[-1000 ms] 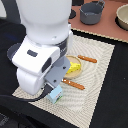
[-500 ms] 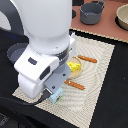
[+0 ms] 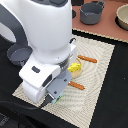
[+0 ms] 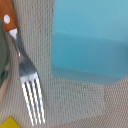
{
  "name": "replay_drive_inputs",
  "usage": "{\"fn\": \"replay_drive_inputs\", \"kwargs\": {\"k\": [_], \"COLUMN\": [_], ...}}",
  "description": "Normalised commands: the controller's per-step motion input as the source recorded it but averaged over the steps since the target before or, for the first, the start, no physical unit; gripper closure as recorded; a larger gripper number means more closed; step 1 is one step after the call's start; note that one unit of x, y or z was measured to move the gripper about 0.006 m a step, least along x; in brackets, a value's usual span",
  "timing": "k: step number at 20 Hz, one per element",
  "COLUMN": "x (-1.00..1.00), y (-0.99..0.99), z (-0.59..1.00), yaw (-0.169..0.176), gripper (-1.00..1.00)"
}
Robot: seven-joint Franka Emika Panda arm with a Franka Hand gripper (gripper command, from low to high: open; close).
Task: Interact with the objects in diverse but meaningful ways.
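Pale blue milk carton [image 4: 90, 40] is filling the wrist view beside a fork [image 4: 27, 80], both lying on woven mat [image 4: 75, 105]; jaws are open.

black table [image 3: 112, 95] | woven mat [image 3: 97, 80] | grey pot [image 3: 91, 13] | pan [image 3: 18, 54]

White robot arm [image 3: 47, 35] bent low, its bulky wrist [image 3: 42, 80] pointing downward. Gripper [image 3: 56, 96] mostly hidden beneath the wrist; its jaws stand wide apart.
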Motion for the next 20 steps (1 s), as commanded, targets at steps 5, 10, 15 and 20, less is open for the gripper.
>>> {"fn": "replay_drive_inputs", "kwargs": {"k": [5,10,15,20], "x": [0.05,0.08,0.28,0.24], "y": [-0.21,-0.19,-0.01,-0.04], "z": [-0.25,-0.11,0.28,0.2], "yaw": [-0.026,-0.017,-0.002,-0.005], "gripper": [-1.0,1.0,1.0,1.0]}}
